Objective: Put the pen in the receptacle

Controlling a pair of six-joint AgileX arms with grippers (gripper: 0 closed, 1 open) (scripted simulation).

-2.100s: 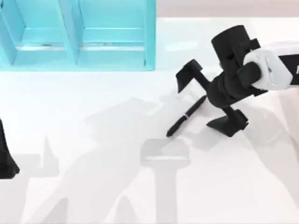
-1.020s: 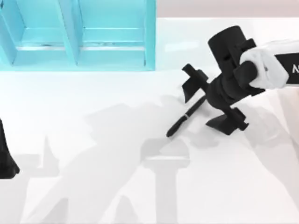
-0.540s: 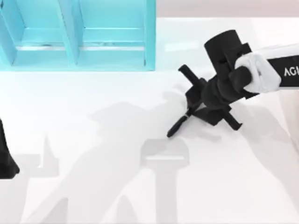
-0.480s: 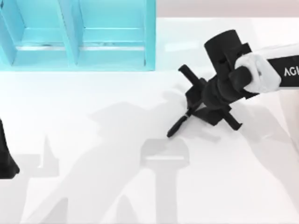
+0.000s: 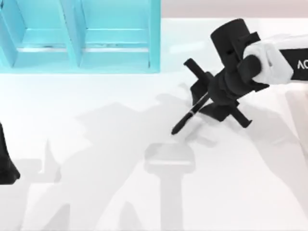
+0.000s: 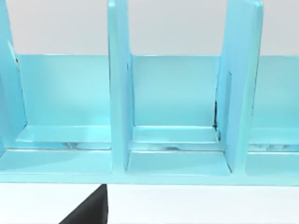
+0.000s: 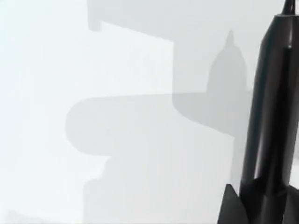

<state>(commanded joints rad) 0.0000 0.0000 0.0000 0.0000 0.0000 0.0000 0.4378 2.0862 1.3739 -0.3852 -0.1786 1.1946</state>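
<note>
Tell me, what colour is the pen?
Black, with a thin silver band near its middle; the pen shows best in the top view.

There is one pen (image 5: 189, 117), black with a thin silver band. There is one turquoise receptacle (image 5: 153, 38) with upright dividers; the left wrist view shows two dividers and three compartments of it. There are two grippers: the right gripper (image 5: 210, 103) and the left gripper (image 5: 6, 166). There is one white table (image 5: 96, 192).

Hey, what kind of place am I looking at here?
Probably a simulated tabletop workspace: a plain white table, a light blue divided organizer rack at its far edge, and the right gripper holding a slim black pen.
</note>
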